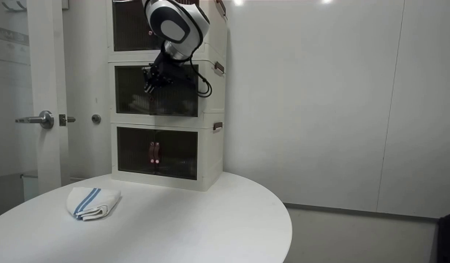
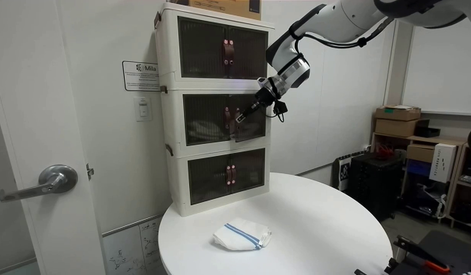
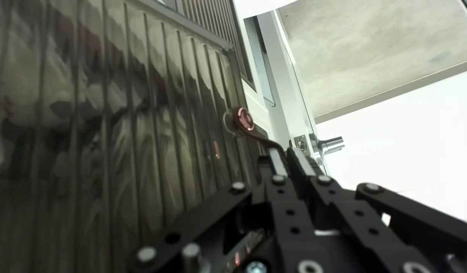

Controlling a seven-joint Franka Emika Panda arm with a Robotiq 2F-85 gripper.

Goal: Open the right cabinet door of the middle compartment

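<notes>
The middle compartment is the white-framed centre tier of the stack, also in an exterior view. Its right cabinet door is tinted and ribbed; it stands slightly ajar, its free edge just proud of the left panel. The door also shows in an exterior view, partly hidden by the arm, and fills the left of the wrist view. Its brown strap handle runs between the fingertips of my gripper, which is shut on it. The gripper shows in both exterior views.
The top tier and bottom tier have their doors closed. A folded white towel with blue stripes lies on the round white table. A room door with a lever handle stands beside the stack.
</notes>
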